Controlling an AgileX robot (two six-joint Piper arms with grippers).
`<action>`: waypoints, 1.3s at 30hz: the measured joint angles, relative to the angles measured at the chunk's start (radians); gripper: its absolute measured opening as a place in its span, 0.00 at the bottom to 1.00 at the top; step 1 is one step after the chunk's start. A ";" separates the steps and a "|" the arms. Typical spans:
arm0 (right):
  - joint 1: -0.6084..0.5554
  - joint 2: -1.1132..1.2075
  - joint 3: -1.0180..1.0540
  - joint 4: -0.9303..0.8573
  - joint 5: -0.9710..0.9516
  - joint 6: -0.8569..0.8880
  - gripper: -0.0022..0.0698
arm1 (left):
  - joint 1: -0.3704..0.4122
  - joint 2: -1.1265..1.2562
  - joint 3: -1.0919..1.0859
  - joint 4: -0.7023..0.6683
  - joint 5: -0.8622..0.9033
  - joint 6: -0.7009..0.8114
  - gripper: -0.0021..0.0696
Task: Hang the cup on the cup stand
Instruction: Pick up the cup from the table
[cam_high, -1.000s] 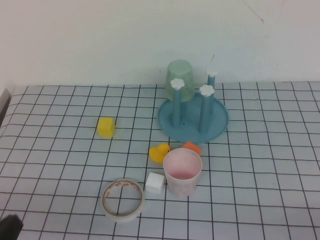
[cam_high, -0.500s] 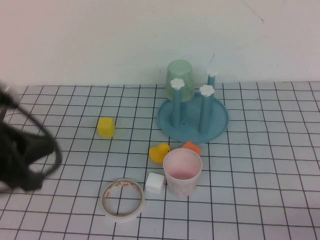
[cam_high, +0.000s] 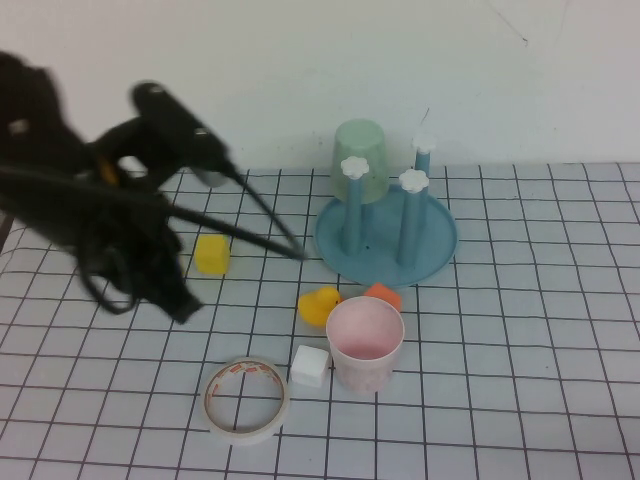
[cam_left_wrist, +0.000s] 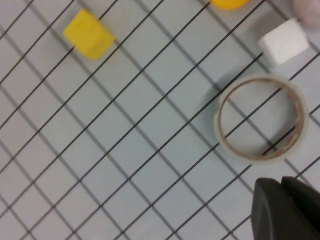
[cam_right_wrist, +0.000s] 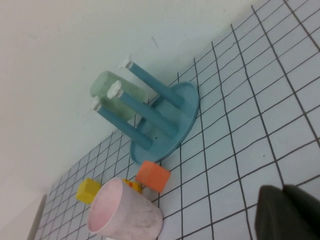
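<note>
The pale pink cup (cam_high: 365, 343) stands upright and open-mouthed on the grid mat, in front of the cup stand; it also shows in the right wrist view (cam_right_wrist: 125, 212). The blue cup stand (cam_high: 440, 250) (cam_right_wrist: 187, 107) sits behind it, with white-capped pegs. One peg carries an upside-down light green cup (cam_high: 360, 160). My left gripper (cam_high: 180, 300) (cam_left_wrist: 282, 210) hangs shut and empty over the mat's left side, well left of the cup and near the tape ring. My right gripper (cam_right_wrist: 290, 210) is shut and empty, over the mat to the right of the cup, and outside the high view.
A tape ring (cam_high: 246, 399) (cam_left_wrist: 261, 118) and a white cube (cam_high: 310, 366) lie left of the cup. Between the cup and the stand sit a yellow duck (cam_high: 320, 305) and an orange block (cam_high: 383, 295). Further left lies a yellow cube (cam_high: 212, 254).
My left arm has swung up from the lower left corner and now spans the left side of the mat. The cup, the stand and the small objects have stayed put.
</note>
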 joint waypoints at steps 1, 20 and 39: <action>0.000 0.000 0.000 0.008 0.002 -0.011 0.03 | -0.026 0.025 -0.026 0.012 0.013 -0.015 0.03; 0.000 0.000 0.000 0.088 0.016 -0.169 0.03 | -0.223 0.553 -0.460 0.026 0.154 -0.269 0.81; 0.000 0.000 0.000 0.181 0.046 -0.340 0.03 | -0.223 0.754 -0.499 -0.011 0.034 -0.357 0.47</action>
